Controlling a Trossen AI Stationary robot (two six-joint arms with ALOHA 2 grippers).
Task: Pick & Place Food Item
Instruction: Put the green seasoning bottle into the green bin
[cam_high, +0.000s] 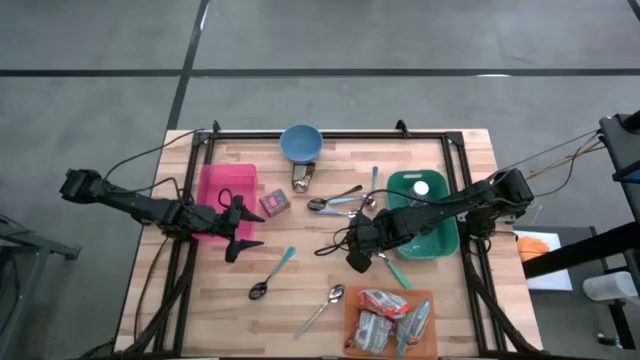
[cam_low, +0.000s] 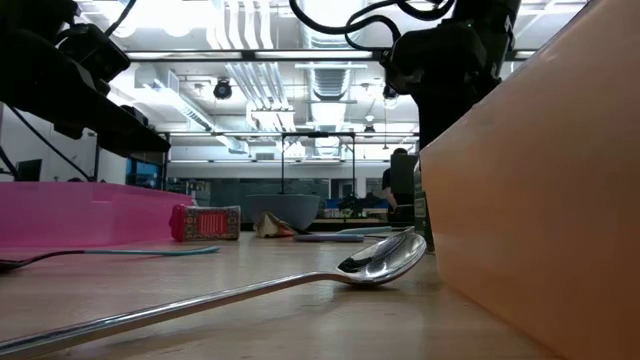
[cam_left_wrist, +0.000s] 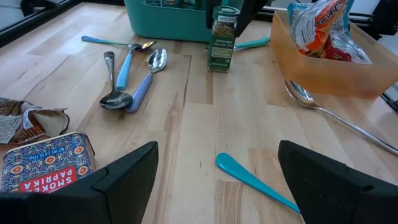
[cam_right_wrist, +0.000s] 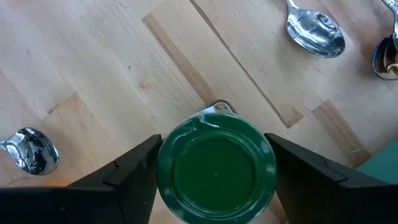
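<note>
Not yet gripping: your right gripper (cam_right_wrist: 214, 171) is part open around the green-lidded glass spice jar (cam_right_wrist: 216, 167), upright on the wooden table (cam_high: 300, 285) beside the green bin (cam_high: 436, 243).
Left gripper (cam_left_wrist: 214, 180): spread, empty, near the pink tray (cam_high: 215, 185).
Risk: off-centre pinch could tip jar when you lift.
Views: left wrist shows jar label; right wrist only lid.
</note>
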